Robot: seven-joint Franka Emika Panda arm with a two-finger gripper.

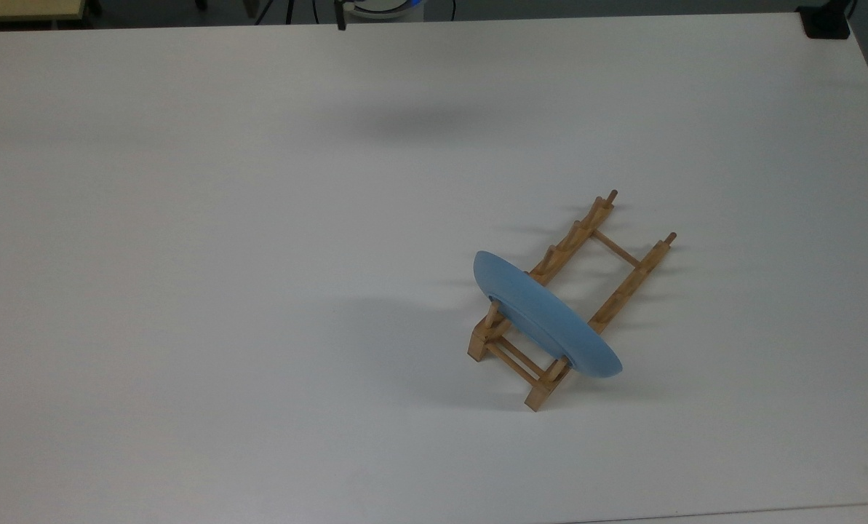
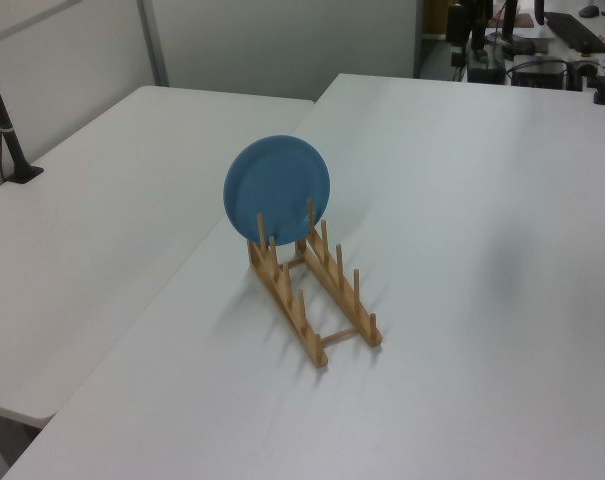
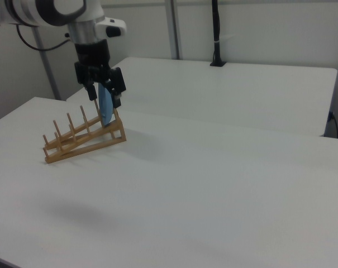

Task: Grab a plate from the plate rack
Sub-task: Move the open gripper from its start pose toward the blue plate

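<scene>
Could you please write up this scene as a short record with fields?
plate: light blue, standing on edge, leaning slightly
slot: end of the rack, at the top view's lower left
other slots: holding nothing
pincer: open, seen in front of the plate in the right view
contact: none; nothing touches the plate in the left view
surface: white table
</scene>
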